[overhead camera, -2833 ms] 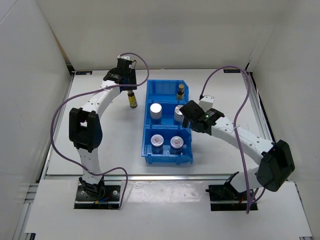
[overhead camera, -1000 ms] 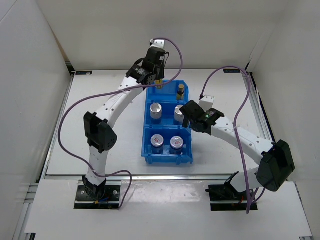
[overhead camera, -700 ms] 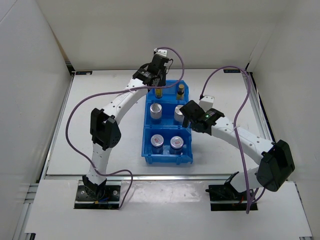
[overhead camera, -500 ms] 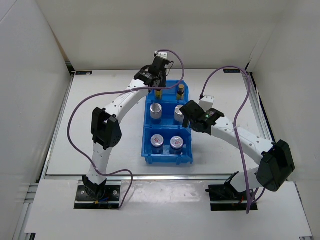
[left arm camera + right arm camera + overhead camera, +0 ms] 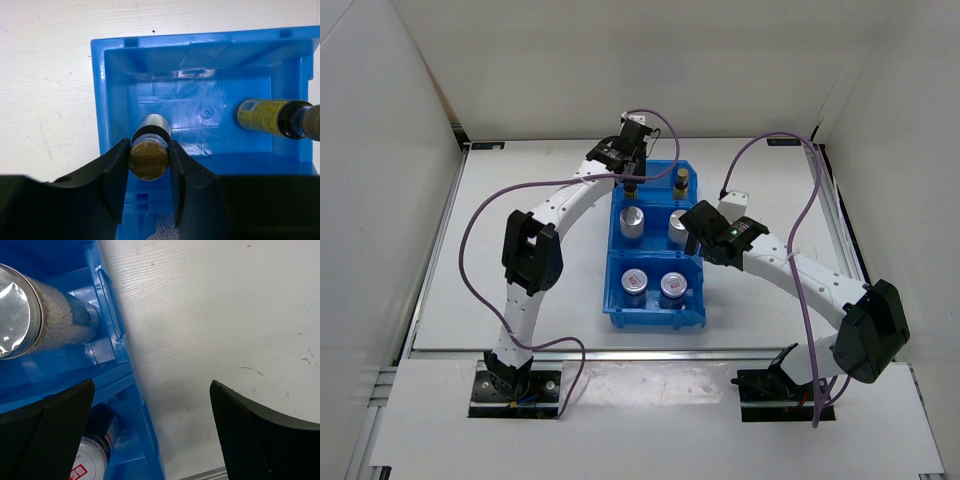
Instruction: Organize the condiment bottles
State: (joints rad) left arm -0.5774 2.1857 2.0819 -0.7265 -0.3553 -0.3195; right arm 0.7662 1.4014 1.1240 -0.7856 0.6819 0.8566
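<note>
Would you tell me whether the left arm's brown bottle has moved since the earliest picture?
Yes: the brown bottle, in the left gripper, went rightward from the table into the blue bin's far compartment.

Blue bin [image 5: 100,100], gold-capped bottle [image 5: 148,161], yellow-labelled dark bottle [image 5: 265,117], silver lid [image 5: 12,315], white table [image 5: 50,75]

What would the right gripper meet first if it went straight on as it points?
Probably the blue bin's right rim, roughly midway ahead of the open right gripper; otherwise the table beside it.

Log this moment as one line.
left end effector: opening around brown bottle | bottle: in far compartment of blue bin | right end effector: open
</note>
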